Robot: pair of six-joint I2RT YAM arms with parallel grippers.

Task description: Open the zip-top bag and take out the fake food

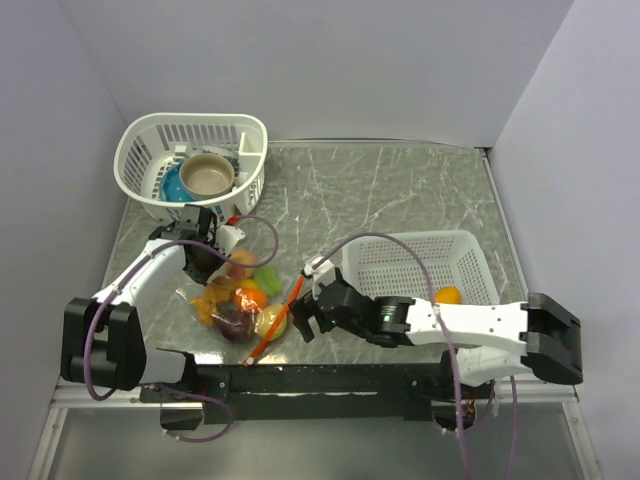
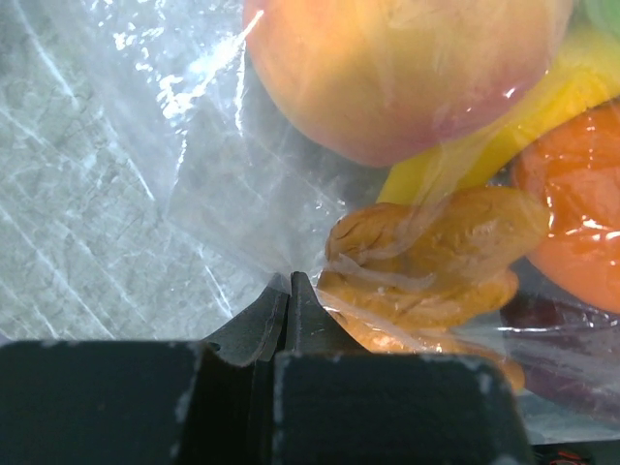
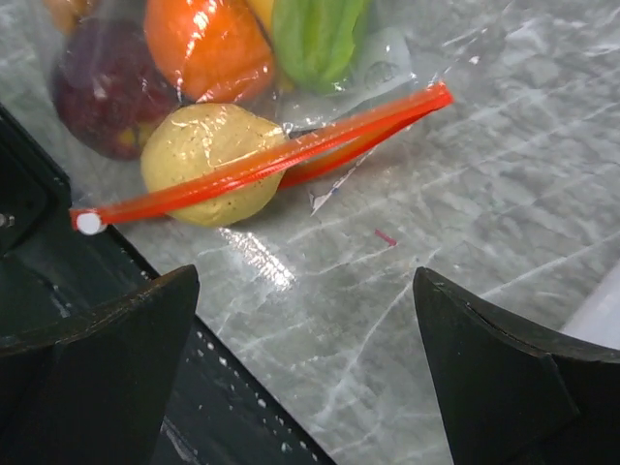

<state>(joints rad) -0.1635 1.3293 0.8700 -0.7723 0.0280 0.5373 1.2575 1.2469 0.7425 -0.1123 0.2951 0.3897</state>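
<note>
The bag (image 1: pixel 240 300) lies flat on the bench (image 1: pixel 400 200) between the two arms, right up against the near edge. It is stuffed with toy food (image 1: pixel 240 268): peach, orange, green, a dark purple piece, and a yellow one (image 3: pixel 199 160) sitting straight under the orange-red zip strip (image 3: pixel 262 165). That strip runs slantwise, and its white-tipped end (image 3: pixel 89 223) pokes out over the dark rail (image 1: pixel 330 375) along the bench's front. Whether the zip is fully sealed I cannot tell. The left jaws are pressed together at the bag's far left side and look to be nipping only a thin fold of clear film, just beside a wrinkled tan piece (image 2: pixel 426 252). The right jaws are spread wide, hovering just beside the strip and holding nothing. Here's the worry: that film is slick, so if the right side tugs the strip hard, the fold could slide out of the left pinch and the whole bag would follow the pull. With the bag this near the edge, a drag toward the rail could tip it off, or let round pieces roll off once the mouth gapes. The right jaws could also close on the yellow piece beneath the strip instead of the strip itself. Out to the right, the white basket (image 1: pixel 420 262) holds one orange piece (image 1: pixel 448 295).
</note>
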